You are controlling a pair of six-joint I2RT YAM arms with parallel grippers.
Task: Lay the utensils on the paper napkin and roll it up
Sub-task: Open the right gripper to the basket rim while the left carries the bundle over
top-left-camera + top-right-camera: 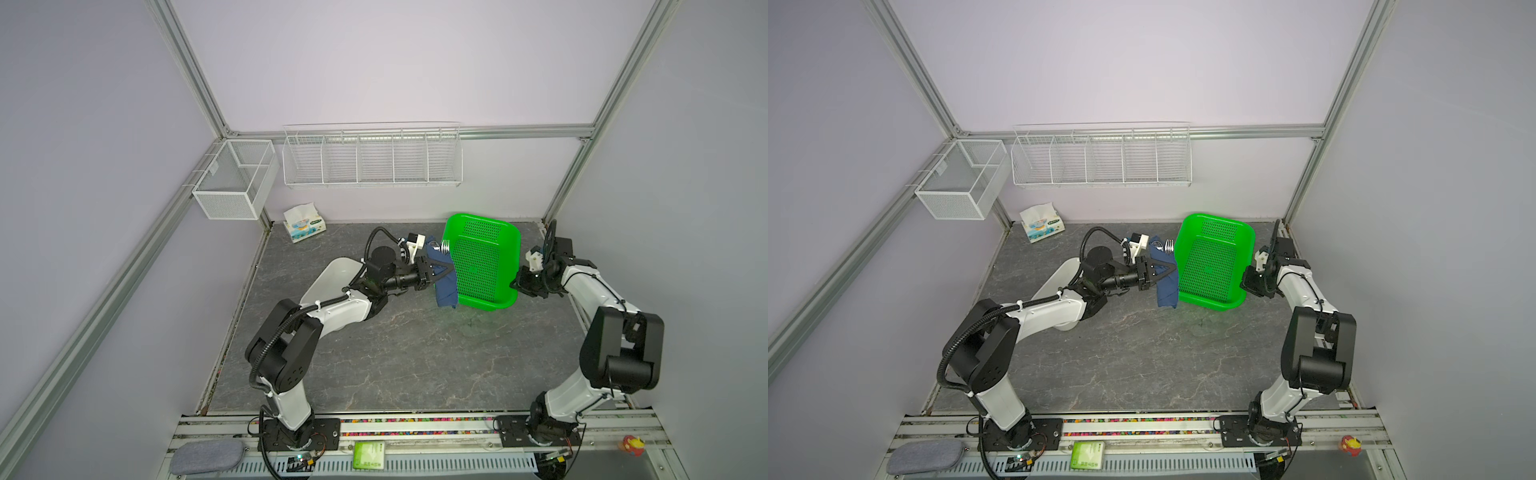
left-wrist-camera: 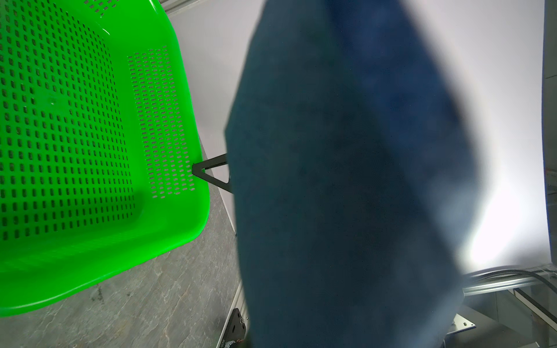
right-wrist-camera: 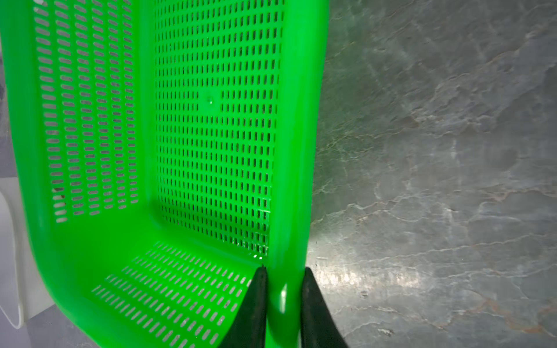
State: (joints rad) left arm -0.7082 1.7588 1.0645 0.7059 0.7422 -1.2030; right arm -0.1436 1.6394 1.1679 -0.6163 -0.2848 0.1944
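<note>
My left pincer (image 1: pixel 449 269) (image 1: pixel 1173 268) is closed tight around the middle of the paper napkin (image 1: pixel 445 291) (image 1: pixel 1167 296), which is bunched into a navy bundle and held up above the table (image 1: pixel 395 353). In the left wrist view the napkin (image 2: pixel 346 180) fills most of the picture. Silver fork tines (image 1: pixel 445 247) (image 1: pixel 1169 246) poke out of the bundle's far end; I can't make out any other utensils in it.

My right pincer (image 3: pixel 283 271) (image 1: pixel 520 283) is clamped on the rim of the green basket (image 3: pixel 301 150) (image 1: pixel 486 306) (image 1: pixel 1208 306), one finger inside and one outside. The bundle hangs just beside the basket's opposite rim (image 2: pixel 193 217); I can't tell whether they touch.

A white dish (image 1: pixel 332 274) lies under my left arm, and a tissue pack (image 1: pixel 304 222) sits at the far left corner.
</note>
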